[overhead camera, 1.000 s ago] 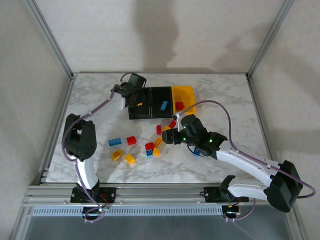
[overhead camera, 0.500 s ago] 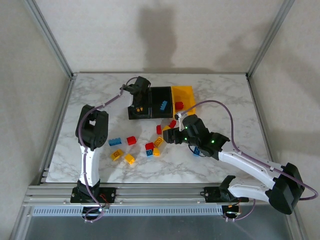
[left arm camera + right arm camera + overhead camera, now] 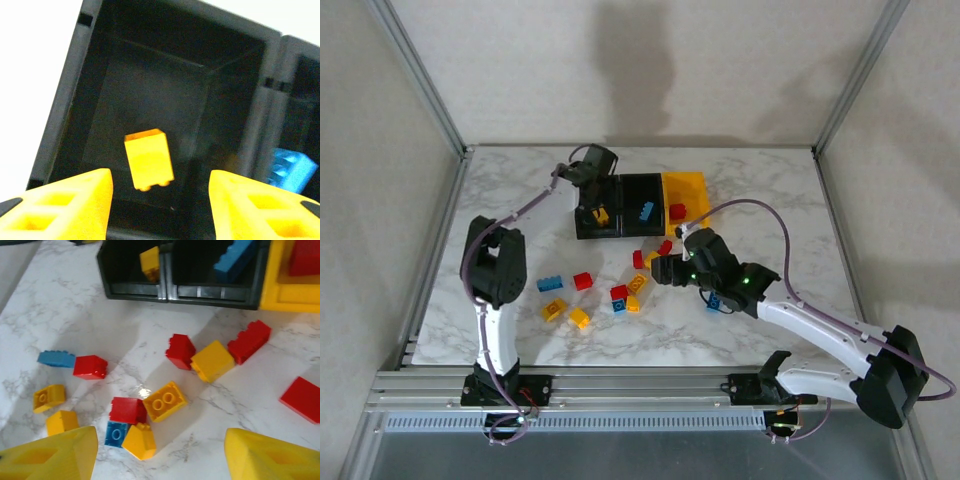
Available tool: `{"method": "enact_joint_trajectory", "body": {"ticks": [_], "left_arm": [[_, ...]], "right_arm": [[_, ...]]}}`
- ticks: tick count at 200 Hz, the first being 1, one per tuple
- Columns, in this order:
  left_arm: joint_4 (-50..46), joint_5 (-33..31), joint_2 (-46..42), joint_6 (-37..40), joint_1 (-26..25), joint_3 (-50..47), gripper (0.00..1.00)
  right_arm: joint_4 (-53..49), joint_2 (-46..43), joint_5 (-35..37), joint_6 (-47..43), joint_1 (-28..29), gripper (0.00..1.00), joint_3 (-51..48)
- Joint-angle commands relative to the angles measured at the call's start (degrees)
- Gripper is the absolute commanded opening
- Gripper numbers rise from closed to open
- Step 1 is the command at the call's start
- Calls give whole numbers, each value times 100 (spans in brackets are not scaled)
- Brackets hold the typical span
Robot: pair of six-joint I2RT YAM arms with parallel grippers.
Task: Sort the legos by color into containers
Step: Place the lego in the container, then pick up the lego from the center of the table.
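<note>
**Small Hard Bricks, Two Open Grippers**

Closest to us, the legos point(image 3: 579, 318) lie loose on the marble table point(image 3: 760, 190). We see yellow, red and blue ones, some alone and some bunched up. In the right wrist view a red brick point(image 3: 128, 410), a two-stud yellow brick point(image 3: 165, 401) and a small blue brick point(image 3: 118, 433) touch each other in a heap. A lone red brick point(image 3: 90, 366) sits off to the side, just beside a flat blue brick point(image 3: 56, 359).

The right gripper point(image 3: 663, 270) hangs over that heap. Its jaws are wide apart and hold nothing.

We think these bricks are light and hard, so they will not squash or break. Their sides are smooth and may slip, and their tops are bumpy. We think the best grab is on two flat sides that face away from each other. A brick that lies alone looks easier, since the fingers have room on both sides. In the heap a finger may bump a neighbour.

Farther back stand the containers point(image 3: 620, 232), three bins in a row. The left gripper point(image 3: 160, 200) is above the left black bin point(image 3: 65, 100). Its jaws are apart with nothing between them. A plain yellow brick point(image 3: 149, 159) is down inside that bin. The middle black bin point(image 3: 215, 291) holds a bright blue brick point(image 3: 646, 210). The yellow-orange bin point(image 3: 695, 190) holds a far red brick point(image 3: 678, 211).
</note>
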Motion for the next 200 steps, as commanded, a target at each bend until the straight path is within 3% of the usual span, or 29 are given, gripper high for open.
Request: {"method": "enact_joint_trajectory", "body": {"ticks": [1,32,72,123,164,200], "left_arm": [[131,323,-819,225,-150,-253,55],[752,830,-1887,402,-375,-1351,60],[1309,1602,-3193,515,-643,-2964,62],[2531,1486,-4841,-460,-1512,-5166,68],[2555,1183,-5292,-704,-2125,-5605,68],[2472,1027,-5303,-733,-2303,-5624,68]], "right_arm": [[-708,57,524,441,-228,69,391],[-1324,28,988,939,-531,75,487],[-1682,483,414,1129,-1183,82,653],[-1300,1737,165,1084,-1588,82,751],[-1257,2353,211,1099,-1602,80,1047],[-1234,2650,230,1189,-1610,78,1163]]}}
